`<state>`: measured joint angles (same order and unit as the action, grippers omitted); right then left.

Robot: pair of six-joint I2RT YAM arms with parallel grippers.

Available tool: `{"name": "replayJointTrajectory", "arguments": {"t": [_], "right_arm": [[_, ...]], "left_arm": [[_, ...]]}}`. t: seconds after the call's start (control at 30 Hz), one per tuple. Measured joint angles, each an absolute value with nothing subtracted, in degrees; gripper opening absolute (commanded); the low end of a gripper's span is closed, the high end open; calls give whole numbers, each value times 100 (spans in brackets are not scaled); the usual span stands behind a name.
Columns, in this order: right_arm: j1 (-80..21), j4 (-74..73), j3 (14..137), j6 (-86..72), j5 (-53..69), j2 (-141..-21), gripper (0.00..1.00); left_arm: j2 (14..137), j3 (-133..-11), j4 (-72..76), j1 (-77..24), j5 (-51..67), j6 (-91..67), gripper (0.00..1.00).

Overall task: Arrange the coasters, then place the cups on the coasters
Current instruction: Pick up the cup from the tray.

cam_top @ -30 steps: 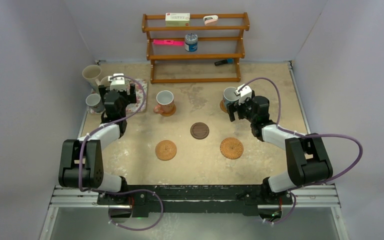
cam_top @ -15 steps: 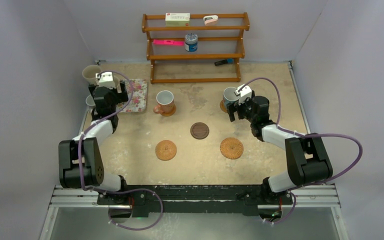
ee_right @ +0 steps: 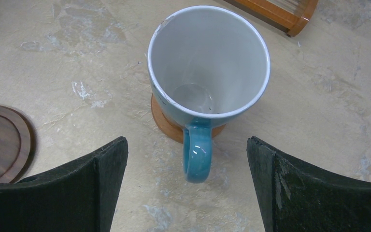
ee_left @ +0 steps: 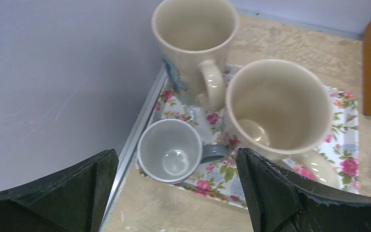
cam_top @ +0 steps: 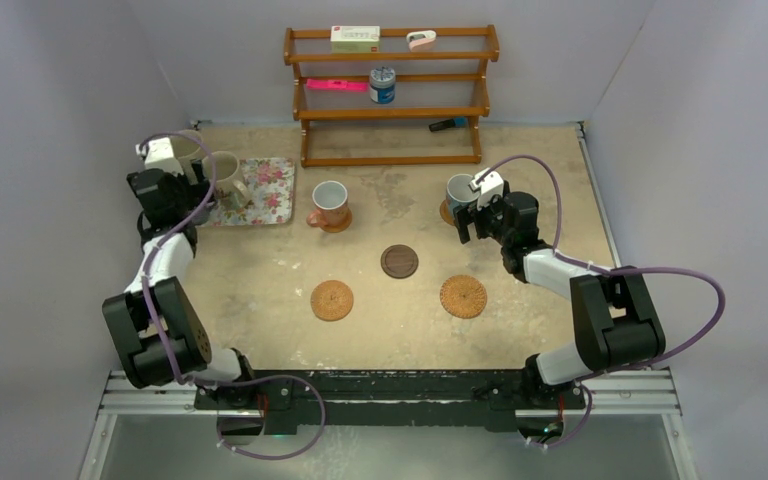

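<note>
Nearest, the left woven coaster [cam_top: 331, 299], the right woven coaster [cam_top: 463, 296] and the dark wooden coaster [cam_top: 399, 261] lie bare, ready for cups. Further, the right gripper [ee_right: 186, 159] is released beside the light blue mug [ee_right: 207, 63], seated on an orange coaster [ee_right: 166, 124]. Farthest, the left gripper [ee_left: 174, 188], open and empty, hovers over the small grey-white mug [ee_left: 170, 151] on the floral tray [ee_left: 350, 140], probably to pick it.

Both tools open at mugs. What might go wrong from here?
1. Two cream mugs and the grey mug stand packed together at the tray's end; the left tool closing on one may knock a neighbour.
2. The blue mug's handle points into the open right tool; a sideways move may drag it off its coaster.
</note>
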<state>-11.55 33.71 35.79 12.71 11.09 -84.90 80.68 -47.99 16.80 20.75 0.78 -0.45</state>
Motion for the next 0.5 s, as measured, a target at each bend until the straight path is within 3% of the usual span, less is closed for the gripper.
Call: {"name": "replayJointTrajectory", "arguments": {"t": [0.5], "right_arm": [[-1155, 3371, 3579, 1269, 1109, -8490, 94]], "left_arm": [[9220, -5419, 961, 2550, 495, -86, 100]]}}
